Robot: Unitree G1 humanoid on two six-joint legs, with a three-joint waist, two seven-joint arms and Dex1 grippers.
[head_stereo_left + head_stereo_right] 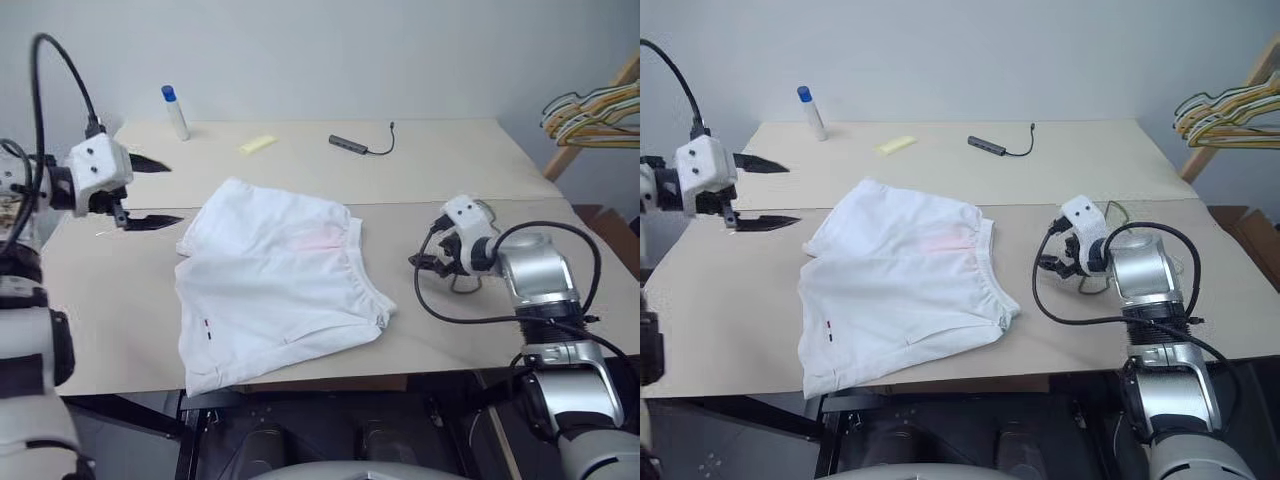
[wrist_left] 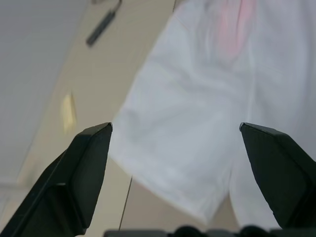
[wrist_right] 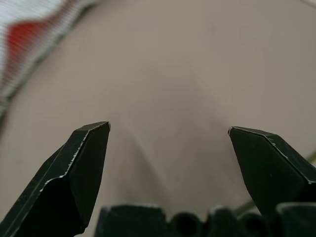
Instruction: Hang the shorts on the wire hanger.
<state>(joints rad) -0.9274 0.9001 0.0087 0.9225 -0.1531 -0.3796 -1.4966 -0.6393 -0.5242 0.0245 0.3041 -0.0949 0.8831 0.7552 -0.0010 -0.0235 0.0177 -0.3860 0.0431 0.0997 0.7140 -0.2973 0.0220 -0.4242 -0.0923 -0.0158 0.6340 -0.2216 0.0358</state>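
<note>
The white shorts point(image 1: 280, 285) lie spread flat on the beige table point(image 1: 470, 165), with the gathered waistband toward the right and a faint pink patch point(image 1: 315, 240) near it. My left gripper point(image 1: 172, 193) hovers above the table just left of the shorts; it is open and holds nothing. The left wrist view looks past the open fingers point(image 2: 89, 163) onto the shorts point(image 2: 197, 123). My right gripper point(image 1: 425, 258) is low over the table to the right of the waistband, open and empty. A thin bit of the wire hanger point(image 1: 466, 288) peeks out beside my right wrist; the remainder is hidden.
At the back of the table stand a white bottle with a blue cap point(image 1: 176, 112), a yellow pad point(image 1: 257, 144) and a dark hub with a cable point(image 1: 360, 146). A bunch of yellow and tan hangers point(image 1: 595, 115) hangs off the table at the far right.
</note>
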